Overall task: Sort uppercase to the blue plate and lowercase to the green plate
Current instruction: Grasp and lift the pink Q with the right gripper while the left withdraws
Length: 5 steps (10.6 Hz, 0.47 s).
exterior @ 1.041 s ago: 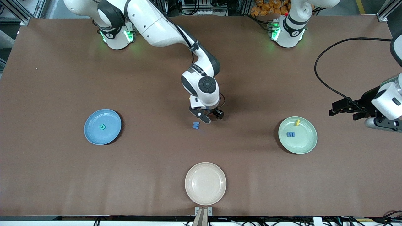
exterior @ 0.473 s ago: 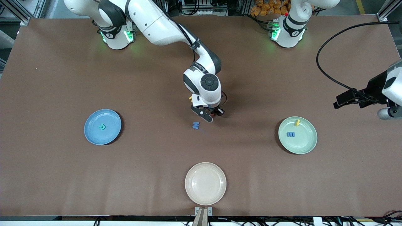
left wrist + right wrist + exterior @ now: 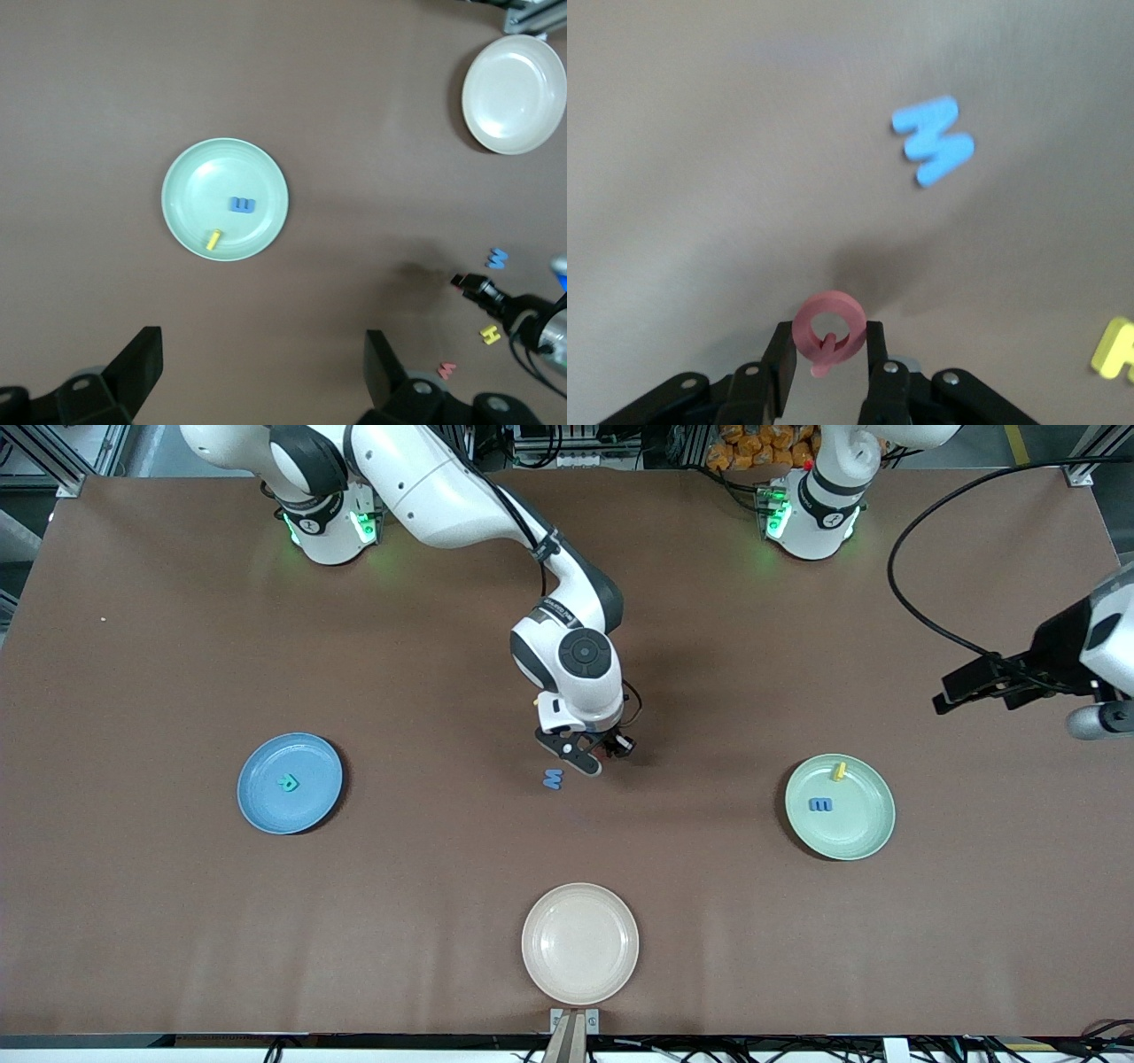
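Observation:
My right gripper (image 3: 829, 343) is shut on the red Q (image 3: 829, 326), just above the table's middle, where the front view shows it too (image 3: 597, 756). The blue M (image 3: 553, 779) lies on the table beside it, also seen from the right wrist (image 3: 933, 140). A yellow H (image 3: 1116, 350) and a red w (image 3: 447, 369) lie close by. The blue plate (image 3: 266, 808) holds the teal R (image 3: 288, 783). The green plate (image 3: 852, 834) holds a yellow i (image 3: 838, 771) and a blue three-pronged letter (image 3: 820, 804). My left gripper (image 3: 974, 689) hangs open and empty near the green plate (image 3: 190, 190).
A cream plate (image 3: 579, 943) sits empty near the table's front edge, nearer to the front camera than the M. A black cable (image 3: 895, 611) loops over the table at the left arm's end. Bare brown tabletop lies between the plates.
My right gripper has shut on the red Q and risen slightly. The left arm has drawn back from the green plate, toward the robots' bases.

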Tool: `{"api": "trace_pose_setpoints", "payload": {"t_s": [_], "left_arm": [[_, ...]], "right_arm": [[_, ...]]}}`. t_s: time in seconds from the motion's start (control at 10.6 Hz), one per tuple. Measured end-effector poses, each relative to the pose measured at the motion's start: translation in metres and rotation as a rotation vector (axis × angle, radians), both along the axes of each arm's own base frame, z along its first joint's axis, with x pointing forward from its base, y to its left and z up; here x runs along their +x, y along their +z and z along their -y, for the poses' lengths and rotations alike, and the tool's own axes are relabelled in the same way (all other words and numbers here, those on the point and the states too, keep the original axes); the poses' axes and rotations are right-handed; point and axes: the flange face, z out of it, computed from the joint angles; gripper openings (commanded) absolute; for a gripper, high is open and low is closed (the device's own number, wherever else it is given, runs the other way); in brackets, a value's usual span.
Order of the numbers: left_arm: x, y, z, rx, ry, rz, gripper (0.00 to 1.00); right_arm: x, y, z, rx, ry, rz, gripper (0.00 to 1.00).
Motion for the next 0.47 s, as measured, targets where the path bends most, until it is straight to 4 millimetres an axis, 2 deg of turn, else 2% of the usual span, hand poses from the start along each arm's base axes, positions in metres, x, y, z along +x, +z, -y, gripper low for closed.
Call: {"api": "trace_pose_setpoints", "payload": {"t_s": [0.19,0.28,0.47], "left_arm": [[-0.011,-0.008,0.045,-0.006,-0.068,-0.06,1.0],[-0.019,-0.011,0.076,-0.009,-0.072,-0.093,1.0],[-0.044,-0.015,0.154,-0.008,-0.043,-0.139,1.0]], "right_arm": [[0.025,0.021,0.033,-0.025,0.078,-0.024,0.0],[0.036,0.028,0.053,-0.039,0.116,-0.04,0.0],[0.061,0.032,0.102,-0.055,0.18,-0.059,0.0]]}}
